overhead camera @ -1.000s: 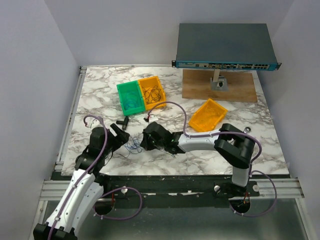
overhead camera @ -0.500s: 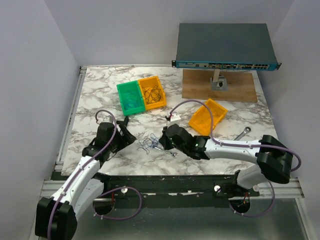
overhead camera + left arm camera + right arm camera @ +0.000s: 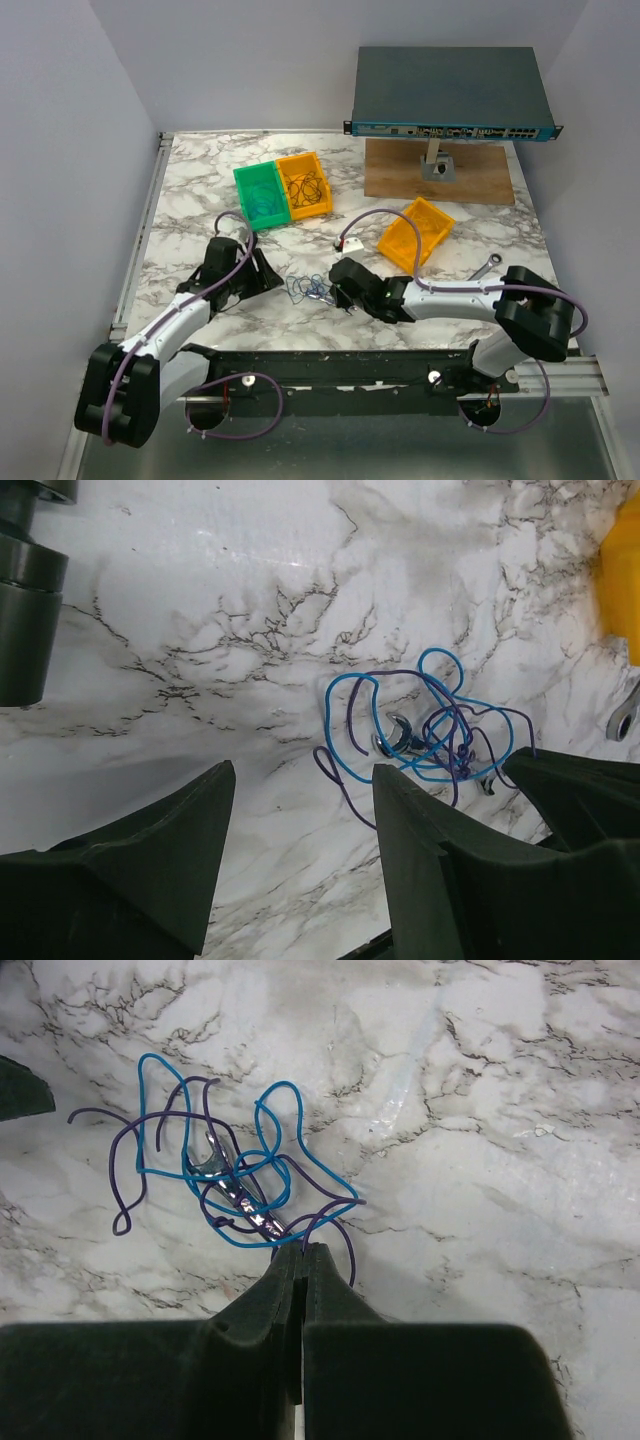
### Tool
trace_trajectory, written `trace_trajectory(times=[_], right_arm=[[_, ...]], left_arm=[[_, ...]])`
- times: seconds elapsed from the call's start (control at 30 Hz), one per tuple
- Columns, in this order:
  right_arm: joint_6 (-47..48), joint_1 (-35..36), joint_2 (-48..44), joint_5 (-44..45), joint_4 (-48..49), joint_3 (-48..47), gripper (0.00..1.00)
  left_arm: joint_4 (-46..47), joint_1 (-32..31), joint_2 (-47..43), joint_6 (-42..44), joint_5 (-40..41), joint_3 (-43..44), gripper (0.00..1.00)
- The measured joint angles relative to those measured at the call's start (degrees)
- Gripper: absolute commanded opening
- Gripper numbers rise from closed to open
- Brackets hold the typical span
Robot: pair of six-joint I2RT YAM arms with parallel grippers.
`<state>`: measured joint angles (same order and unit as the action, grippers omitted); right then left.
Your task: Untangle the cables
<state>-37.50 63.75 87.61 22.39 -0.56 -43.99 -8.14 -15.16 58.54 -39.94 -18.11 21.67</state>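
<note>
Both arms have shifted right, the cables (image 3: 236,1174) trailing along. They lie on the counter (image 3: 200,190), looped round a small wrench (image 3: 238,1198). Right fingers (image 3: 262,1312) are shut, apparently pinching a strand. Left fingers (image 3: 140,880) stand half apart, empty. Pulling could tighten the knot or drag the wrench.

a lab: network switch (image 3: 450,88), enclosed marble test table (image 3: 190,190).
</note>
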Motion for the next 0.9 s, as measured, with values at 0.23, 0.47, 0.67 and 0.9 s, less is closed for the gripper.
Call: trace_trajectory(times=[0.23,0.47,0.67,0.9], right_arm=[[0.00,0.00,0.42,0.31,-0.20,-0.20,0.01],[0.02,0.00,0.37,0.42,-0.24,-0.37,0.01],[0.02,0.00,-0.07,0.70,-0.87,-0.42,0.01],[0.00,0.00,-0.15,0.87,-1.68,-0.74,0.01]], left_arm=[[-0.04,-2.89,4.31,2.34,0.37,2.75,0.56],[-4.24,-8.48,12.07,7.61,6.80,14.03,0.47],[-10.56,-14.84,19.87,11.06,14.32,21.92,0.44],[-16.96,-17.62,22.40,11.69,19.91,22.49,0.46]])
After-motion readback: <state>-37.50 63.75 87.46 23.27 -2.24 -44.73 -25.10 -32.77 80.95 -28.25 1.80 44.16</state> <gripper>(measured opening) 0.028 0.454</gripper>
